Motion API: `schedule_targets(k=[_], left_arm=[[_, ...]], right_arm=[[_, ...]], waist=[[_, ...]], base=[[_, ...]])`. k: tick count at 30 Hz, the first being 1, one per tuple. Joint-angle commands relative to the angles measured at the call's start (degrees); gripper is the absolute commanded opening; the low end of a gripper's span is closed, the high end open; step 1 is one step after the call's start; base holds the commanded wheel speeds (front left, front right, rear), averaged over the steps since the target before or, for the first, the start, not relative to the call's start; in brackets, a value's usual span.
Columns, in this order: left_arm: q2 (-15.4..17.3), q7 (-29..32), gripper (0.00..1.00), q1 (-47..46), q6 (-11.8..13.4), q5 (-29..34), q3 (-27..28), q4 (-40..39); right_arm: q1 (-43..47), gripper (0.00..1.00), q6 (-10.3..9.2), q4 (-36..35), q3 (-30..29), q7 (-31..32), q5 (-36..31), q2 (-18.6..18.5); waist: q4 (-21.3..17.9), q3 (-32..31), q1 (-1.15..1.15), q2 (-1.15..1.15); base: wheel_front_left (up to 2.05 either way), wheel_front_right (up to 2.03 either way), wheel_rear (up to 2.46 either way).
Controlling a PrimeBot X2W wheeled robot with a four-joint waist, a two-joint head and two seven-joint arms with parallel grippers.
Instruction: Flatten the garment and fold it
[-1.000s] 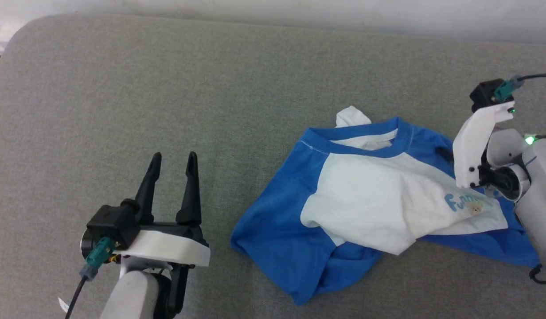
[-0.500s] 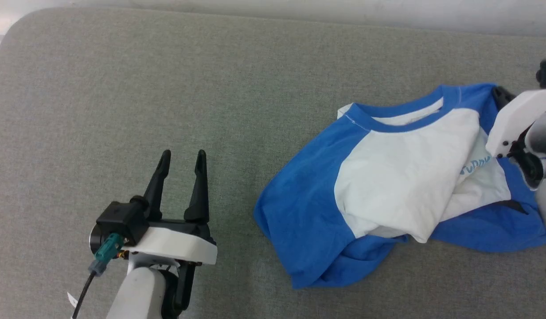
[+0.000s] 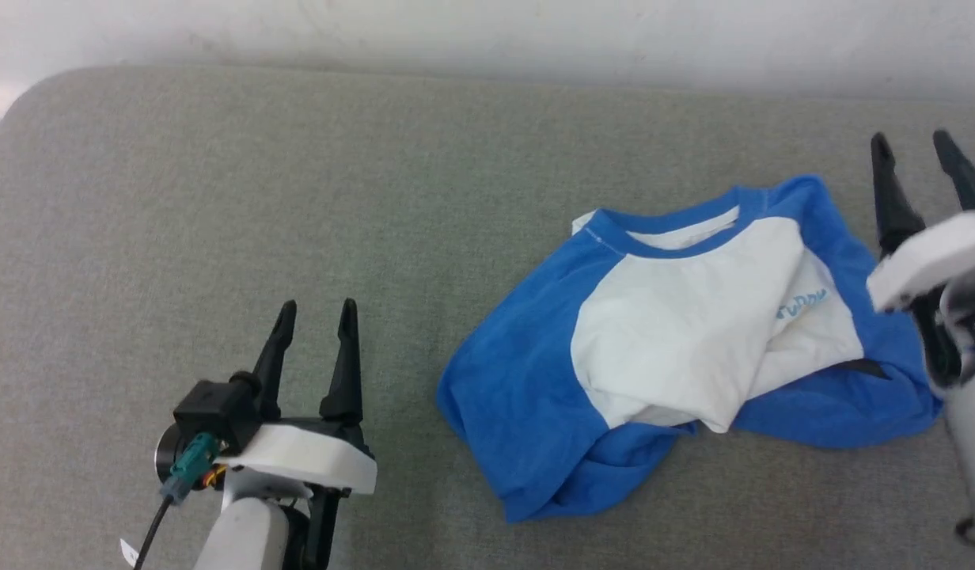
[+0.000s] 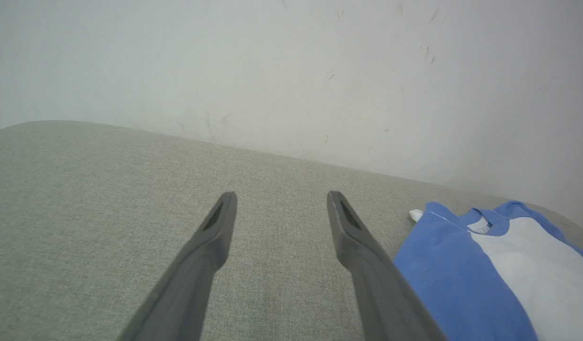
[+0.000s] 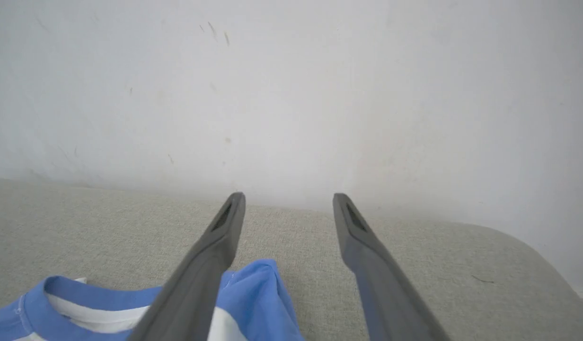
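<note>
The garment (image 3: 669, 348), a white shirt with royal-blue sleeves and collar, lies crumpled on the grey cushion (image 3: 297, 198) at the right of the head view. Part of its light-blue print shows in a fold. My right gripper (image 3: 915, 144) stands open just right of the shirt's upper corner, fingers pointing toward the wall, nothing between them. In the right wrist view the garment (image 5: 253, 303) lies below and left of that gripper (image 5: 287, 199). My left gripper (image 3: 313, 307) is open at the lower left, well clear of the shirt. In the left wrist view the garment (image 4: 485, 270) lies right of the open left gripper (image 4: 279, 196).
A pale wall (image 3: 487, 32) runs along the cushion's far edge. The cushion's rounded corner (image 3: 28, 103) is at the upper left. Bare grey fabric stretches between the left gripper and the shirt.
My right gripper has let go of the shirt's upper right corner and opened, lifting clear to the right. The shirt has settled on the cushion. The head camera has shifted.
</note>
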Motion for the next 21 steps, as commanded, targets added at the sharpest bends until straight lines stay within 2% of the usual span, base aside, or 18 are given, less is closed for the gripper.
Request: schedule_targets(k=[1,4,8,14,17,21], left_arm=[[0.2,-0.3,1.00,0.8,-0.3,0.3,0.3,0.3],[0.5,-0.3,1.00,2.1,0.2,0.2,0.7,0.8],[1.0,0.1,1.00,3.6,0.9,0.0,1.2,0.8],[1.6,1.6,1.00,4.7,1.3,-0.5,1.3,0.7],[2.0,3.4,1.00,4.0,0.6,-0.9,0.6,0.7],[2.7,9.1,1.00,-1.1,-2.1,-2.0,-1.5,1.7]], right_arm=[[3.7,1.00,-0.04,-2.2,-1.0,-0.2,-1.2,0.8],[13.8,1.00,-0.04,-12.7,-5.0,-0.2,-5.2,4.5],[25.0,1.00,-0.04,-23.2,-6.7,-0.2,-8.9,9.6],[35.4,1.00,-0.04,-36.3,-7.8,3.0,-11.9,13.9],[39.3,1.00,-0.04,-41.8,-7.8,5.3,-12.4,15.1],[42.7,1.00,-0.04,-47.6,-7.7,8.0,-12.9,16.2]], waist=[[-2.2,-2.7,0.01,0.00],[-3.8,-4.2,0.01,0.00],[-5.9,-5.4,0.01,0.00],[-7.6,-6.4,0.01,0.00],[-8.1,-6.7,0.01,0.00],[-8.4,-5.9,0.01,0.00]], base=[[0.00,0.00,0.00],[0.00,0.00,0.00],[0.00,0.00,0.00],[0.00,0.00,0.00],[0.00,0.00,0.00],[0.00,0.00,0.00]])
